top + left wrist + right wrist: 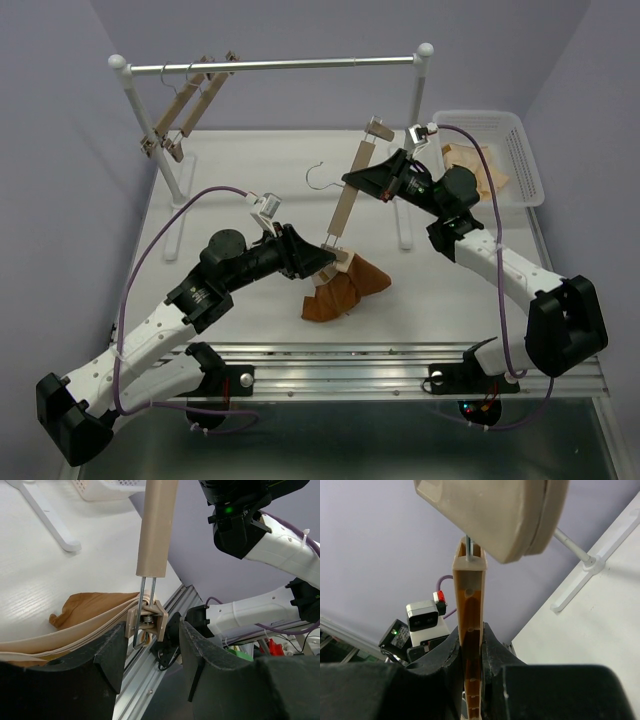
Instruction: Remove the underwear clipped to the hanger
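On the white table [230, 200], in front of the rack [280, 66] at the far side, the two arms meet over the middle. The right gripper [362, 180] is clamped on the hanger [350, 205] at its middle, by the hook, and holds it clear of the table, tilted so that the bar slopes down towards the near left. The right wrist view confirms this, with the wood pinched tight between the fingers. The underwear [345, 290] hangs from the near, lower end only and dangles in the air just right of the left gripper [318, 258]. The far clip [378, 128] holds nothing. The step in hand looks like freeing the last attachment, the near clip [147, 620], which bites the edge of the cloth. In the left wrist view the left jaws stand open astride that clip. One finger [107, 650] is just beside it and the other stands a little apart, so nothing is gripped yet. Next, the left jaws probably need to close squarely on the clip's wooden wings to spring it open, while the right arm keeps the hanger steady. The hanger could then be lifted away, or the cloth left to drop. The squeeze has to land on the wings and not on the wire or the cloth.
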Action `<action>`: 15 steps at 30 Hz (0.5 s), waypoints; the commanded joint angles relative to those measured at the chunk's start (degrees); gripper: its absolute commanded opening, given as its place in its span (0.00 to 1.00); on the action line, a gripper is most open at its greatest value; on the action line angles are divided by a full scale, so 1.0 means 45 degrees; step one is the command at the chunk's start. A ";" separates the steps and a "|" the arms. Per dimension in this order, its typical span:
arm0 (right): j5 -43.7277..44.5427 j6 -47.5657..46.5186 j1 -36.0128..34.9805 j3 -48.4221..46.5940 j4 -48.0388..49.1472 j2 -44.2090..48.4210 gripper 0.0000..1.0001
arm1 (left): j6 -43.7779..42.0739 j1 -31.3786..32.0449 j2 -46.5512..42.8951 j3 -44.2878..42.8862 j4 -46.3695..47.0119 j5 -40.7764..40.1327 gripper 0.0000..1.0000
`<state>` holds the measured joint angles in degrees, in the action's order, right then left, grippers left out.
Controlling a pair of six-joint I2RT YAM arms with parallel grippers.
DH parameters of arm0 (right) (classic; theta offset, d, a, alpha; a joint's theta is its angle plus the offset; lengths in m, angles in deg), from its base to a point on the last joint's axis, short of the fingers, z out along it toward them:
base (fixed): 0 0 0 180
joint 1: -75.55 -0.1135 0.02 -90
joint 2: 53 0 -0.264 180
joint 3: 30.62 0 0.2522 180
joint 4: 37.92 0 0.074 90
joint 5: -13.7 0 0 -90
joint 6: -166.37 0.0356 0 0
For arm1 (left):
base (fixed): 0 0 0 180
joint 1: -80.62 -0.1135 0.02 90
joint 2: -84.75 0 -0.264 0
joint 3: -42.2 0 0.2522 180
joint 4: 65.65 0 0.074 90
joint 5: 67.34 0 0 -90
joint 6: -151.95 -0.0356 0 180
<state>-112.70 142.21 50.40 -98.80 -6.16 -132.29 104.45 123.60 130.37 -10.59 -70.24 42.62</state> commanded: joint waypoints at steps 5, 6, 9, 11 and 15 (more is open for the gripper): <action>-0.0192 0.0074 0.0100 -0.0545 0.0881 0.0119 0.01 | 0.0086 -0.0020 -0.0139 -0.0664 0.1126 -0.0140 0.53; -0.0250 0.0094 0.0100 -0.0545 0.0920 0.0138 0.01 | 0.0106 -0.0040 -0.0120 -0.0664 0.1146 -0.0179 0.52; -0.0289 0.0367 0.0100 -0.0429 0.1173 0.0119 0.01 | 0.0145 -0.0059 0.0056 -0.0683 0.1282 -0.0238 0.49; -0.0289 0.0562 0.0100 -0.0331 0.1467 0.0119 0.01 | 0.0165 -0.0059 0.0134 -0.0702 0.1361 -0.0199 0.46; -0.0289 0.0797 0.0100 -0.0213 0.1662 0.0139 0.01 | 0.0223 -0.0079 0.0232 -0.0644 0.1556 -0.0277 0.46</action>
<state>-113.38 143.74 50.47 -98.80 -4.33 -132.33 105.10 123.60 131.51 -10.61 -68.47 41.68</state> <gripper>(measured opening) 0.194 0.461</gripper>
